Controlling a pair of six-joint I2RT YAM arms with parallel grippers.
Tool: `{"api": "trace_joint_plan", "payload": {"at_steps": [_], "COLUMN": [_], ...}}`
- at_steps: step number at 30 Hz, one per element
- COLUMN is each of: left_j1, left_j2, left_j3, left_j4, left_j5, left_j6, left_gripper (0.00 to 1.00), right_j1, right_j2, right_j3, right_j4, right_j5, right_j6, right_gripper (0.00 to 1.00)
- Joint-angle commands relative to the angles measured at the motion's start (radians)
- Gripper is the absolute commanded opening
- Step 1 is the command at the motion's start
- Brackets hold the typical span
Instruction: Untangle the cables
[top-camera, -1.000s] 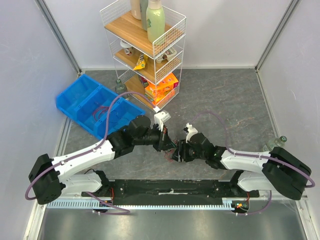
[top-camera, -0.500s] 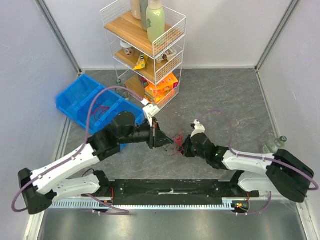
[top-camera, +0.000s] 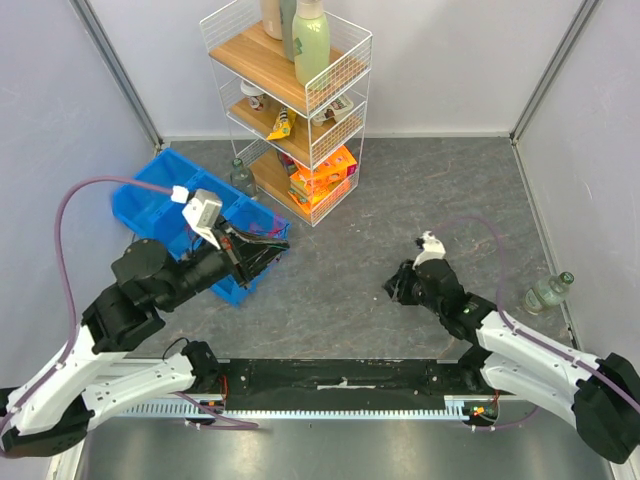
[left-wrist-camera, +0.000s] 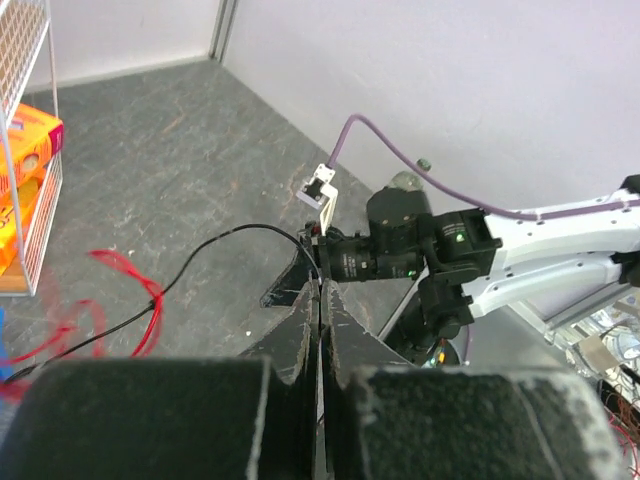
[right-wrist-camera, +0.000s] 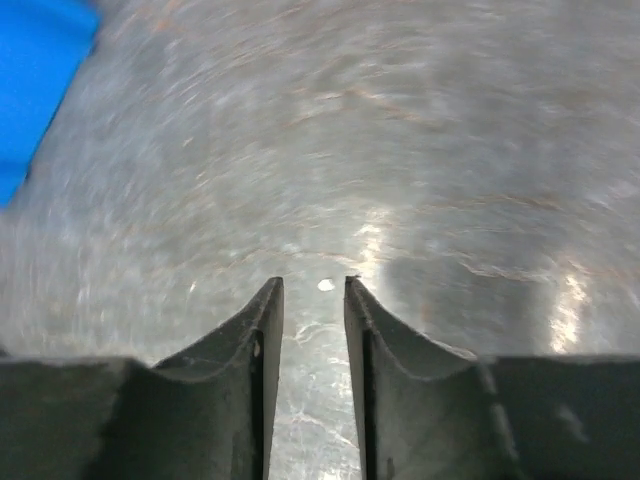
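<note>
The cables are thin red and black wires. In the top view they hang as a small bunch (top-camera: 274, 238) from my left gripper (top-camera: 260, 250), which is raised over the near corner of the blue bin (top-camera: 160, 195). In the left wrist view my left gripper (left-wrist-camera: 322, 285) is shut on the black wire (left-wrist-camera: 235, 229), which arcs left to the red loops (left-wrist-camera: 128, 268). My right gripper (top-camera: 394, 287) sits low over the grey floor, well right of the cables. In the right wrist view it (right-wrist-camera: 314, 286) is slightly open and empty.
A white wire rack (top-camera: 345, 75) with bottles, snacks and orange boxes (left-wrist-camera: 25, 150) stands at the back. A small bottle (top-camera: 238, 172) stands beside it. A clear bottle (top-camera: 545, 293) lies at the right wall. The blue bin's edge shows in the right wrist view (right-wrist-camera: 35, 70).
My left gripper has pulled up and to the left with the cables, from the middle to above the blue bin. My right gripper has let them go and drawn back to the right.
</note>
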Motion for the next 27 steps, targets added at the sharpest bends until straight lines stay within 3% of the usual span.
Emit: {"api": "trace_joint_plan", "payload": {"at_steps": [1,5,9,15,22,27], "left_j1": [-0.002,-0.002,-0.002,-0.001,-0.001,-0.001], "left_j2": [0.08,0.123,0.155,0.186,0.215,0.217], "left_j3": [-0.003,-0.004,-0.007,-0.047,-0.09,-0.086], "left_j4": [-0.044,-0.041,-0.043,-0.009,0.078,0.078], "left_j5": [-0.02,-0.027,0.034,0.12,0.261,0.275], "left_j6": [0.006,-0.013,-0.022,-0.083,-0.138,-0.129], "left_gripper": [0.02,0.02,0.02,0.02,0.02,0.02], "right_j1": [0.044,0.199,0.262,0.262,0.262,0.262], "right_j2": [0.047,0.093,0.124,0.124,0.059,0.088], "right_j3": [0.092,0.171,0.165,0.157,0.117,0.136], "right_j4": [0.168,0.214,0.365,0.326,0.381,0.378], "right_j5": [-0.348,-0.35,-0.332,-0.198,-0.174,-0.165], "right_j6": [-0.221,-0.272,-0.198,-0.186,-0.158,-0.16], "right_gripper": [0.48,0.7,0.77,0.75,0.56,0.61]}}
